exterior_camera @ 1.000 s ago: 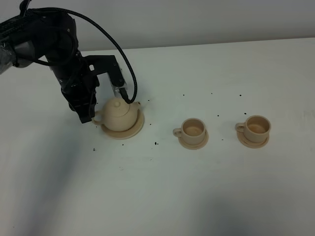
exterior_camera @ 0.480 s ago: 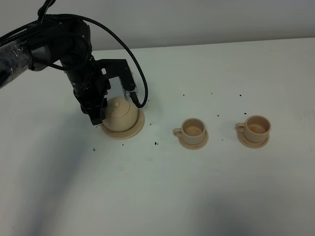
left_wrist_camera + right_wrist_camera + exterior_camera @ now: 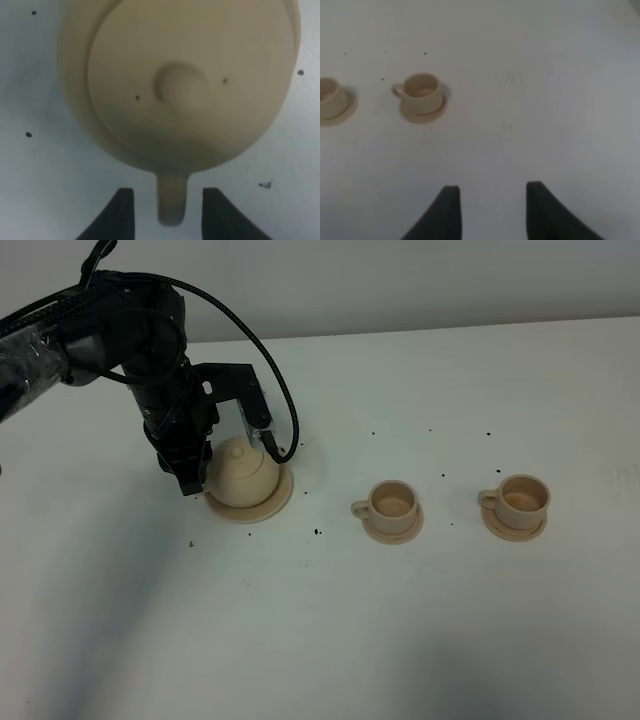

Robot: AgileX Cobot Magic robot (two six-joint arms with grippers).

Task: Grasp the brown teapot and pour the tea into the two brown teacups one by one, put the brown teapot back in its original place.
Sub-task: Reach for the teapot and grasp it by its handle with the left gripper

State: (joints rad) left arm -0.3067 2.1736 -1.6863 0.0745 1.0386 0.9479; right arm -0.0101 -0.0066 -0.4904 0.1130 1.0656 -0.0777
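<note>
Left gripper (image 3: 167, 196) moved in from the left; jaws now spread astride the teapot (image 3: 245, 470) handle (image 3: 171, 202), not clamping. Grasp next, pouring seemingly not begun. Right gripper (image 3: 490, 200) open, idle.

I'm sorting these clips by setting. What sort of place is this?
Probably a robot lab test bench rather than a kitchen: a bare white table against a plain wall, a cabled black arm over a tan teapot, and two matching teacups.
</note>
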